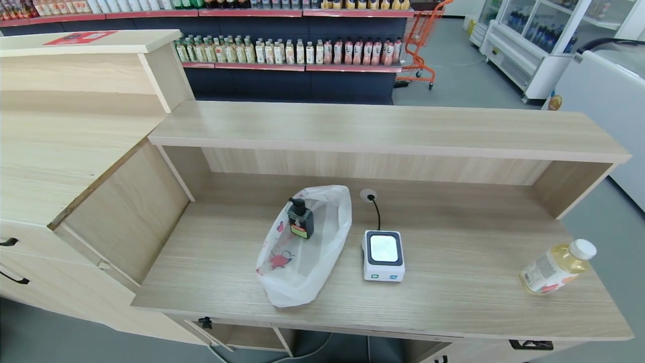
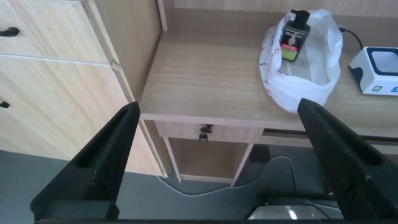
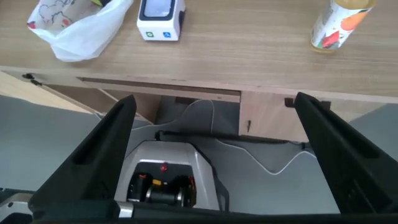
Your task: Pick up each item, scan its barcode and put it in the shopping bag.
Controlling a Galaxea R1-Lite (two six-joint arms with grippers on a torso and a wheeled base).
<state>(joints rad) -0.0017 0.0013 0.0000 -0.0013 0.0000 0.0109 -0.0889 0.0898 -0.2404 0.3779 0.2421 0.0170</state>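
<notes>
Pump bottle [image 1: 301,222] sits in shopping bag [image 1: 297,282]; yellow bottle [image 1: 554,267], ahead of open right pincer [image 3: 214,165], is outstanding; left pincer [image 2: 221,165] likewise open.

Drink shelves [image 1: 302,67], orange trolley [image 1: 422,48]

Cannot read the label on the yellow bottle [image 1: 554,267] well right of the scanner [image 1: 383,254]; cropped at the top in the right wrist view. Left of the scanner, cannot see the pump bottle [image 1: 301,222] base through the shopping bag [image 1: 302,282].

The counter [image 1: 453,302] looks matt wood, the shopping bag [image 1: 297,282] thin plastic.
</notes>
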